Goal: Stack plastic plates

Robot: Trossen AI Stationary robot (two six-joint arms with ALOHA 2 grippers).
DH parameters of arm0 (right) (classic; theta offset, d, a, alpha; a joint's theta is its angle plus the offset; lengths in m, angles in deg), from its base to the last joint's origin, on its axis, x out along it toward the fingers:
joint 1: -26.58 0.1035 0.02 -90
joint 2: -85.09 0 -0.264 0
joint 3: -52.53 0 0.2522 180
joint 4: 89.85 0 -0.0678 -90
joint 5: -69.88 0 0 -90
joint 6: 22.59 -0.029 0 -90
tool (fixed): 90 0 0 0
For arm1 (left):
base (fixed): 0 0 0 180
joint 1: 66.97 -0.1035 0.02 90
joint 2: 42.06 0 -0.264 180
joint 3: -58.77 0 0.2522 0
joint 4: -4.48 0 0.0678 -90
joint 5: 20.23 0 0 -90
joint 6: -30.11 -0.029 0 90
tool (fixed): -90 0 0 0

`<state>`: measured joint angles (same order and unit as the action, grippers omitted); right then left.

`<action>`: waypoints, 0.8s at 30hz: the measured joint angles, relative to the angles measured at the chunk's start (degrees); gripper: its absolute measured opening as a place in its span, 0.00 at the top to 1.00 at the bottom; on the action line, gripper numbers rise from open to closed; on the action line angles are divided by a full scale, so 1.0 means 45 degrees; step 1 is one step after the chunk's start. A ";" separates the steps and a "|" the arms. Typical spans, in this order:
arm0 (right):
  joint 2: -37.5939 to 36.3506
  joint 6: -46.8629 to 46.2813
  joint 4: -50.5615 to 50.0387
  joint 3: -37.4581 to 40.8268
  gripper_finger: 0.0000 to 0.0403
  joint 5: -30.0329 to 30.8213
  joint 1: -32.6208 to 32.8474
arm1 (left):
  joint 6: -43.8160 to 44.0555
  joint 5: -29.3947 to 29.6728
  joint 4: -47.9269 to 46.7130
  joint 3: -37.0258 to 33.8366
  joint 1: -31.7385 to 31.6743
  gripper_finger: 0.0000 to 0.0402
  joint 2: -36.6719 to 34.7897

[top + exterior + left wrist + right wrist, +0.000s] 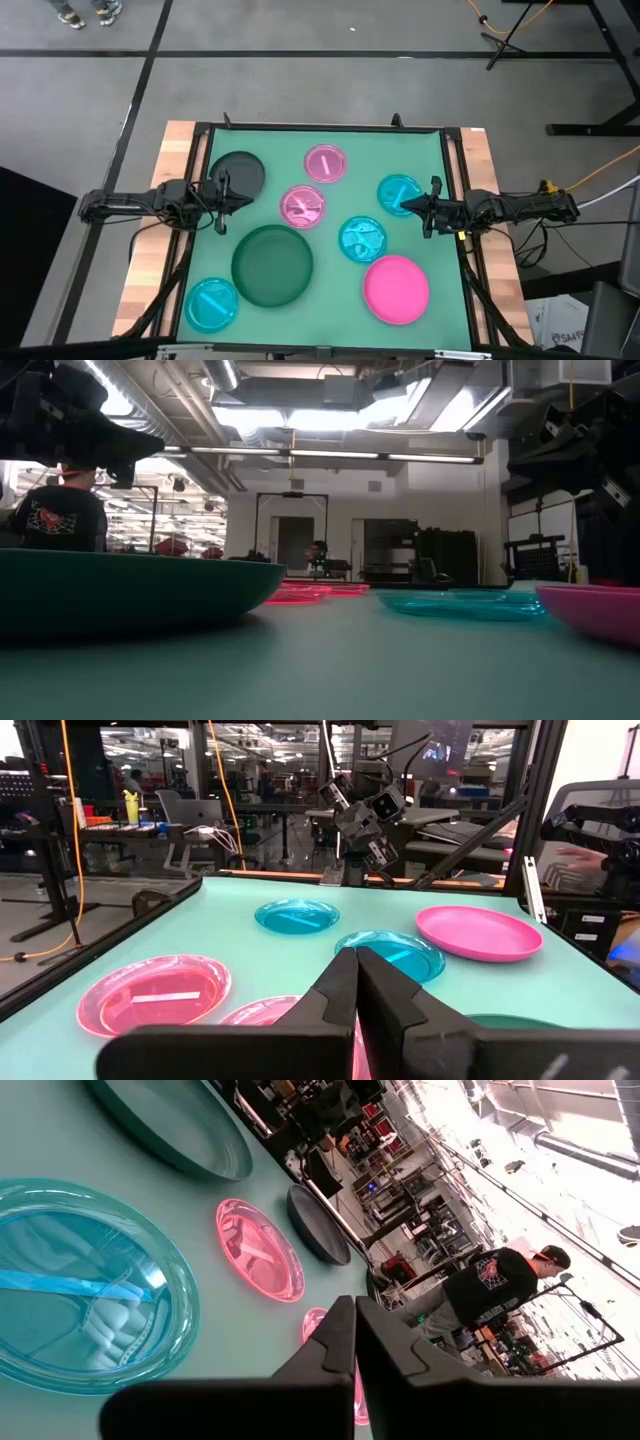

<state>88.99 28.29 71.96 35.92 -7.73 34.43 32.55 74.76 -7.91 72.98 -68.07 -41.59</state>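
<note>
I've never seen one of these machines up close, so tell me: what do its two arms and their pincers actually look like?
Both arms are slim, dark, nearly black, built of jointed segments with thin cables running along them. The left gripper and right gripper each end in two flat, dark, wedge-shaped fingers with plain matte surfaces. No markings are visible. A yellow spot shows on the right arm's wrist.

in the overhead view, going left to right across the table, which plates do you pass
Small cyan plate → medium dark plate → large green plate → two small pink plates, overlapping in order → cyan plate → pink plate and cyan plate.
</note>
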 joint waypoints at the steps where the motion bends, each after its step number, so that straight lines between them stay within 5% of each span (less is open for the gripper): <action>1: -0.0005 0.0000 0.0000 0.0000 0.99 -0.0005 0.0000 | -0.0003 -0.0005 0.0000 0.0000 0.0000 1.00 0.0000; 24: 0.0000 0.0131 0.0032 0.0005 0.99 0.0378 -0.0003 | 0.0000 -0.0005 0.0000 -0.0005 0.0005 1.00 0.0005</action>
<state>88.99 28.88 72.11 35.94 -6.03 34.41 32.55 74.74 -7.91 72.96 -68.05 -41.57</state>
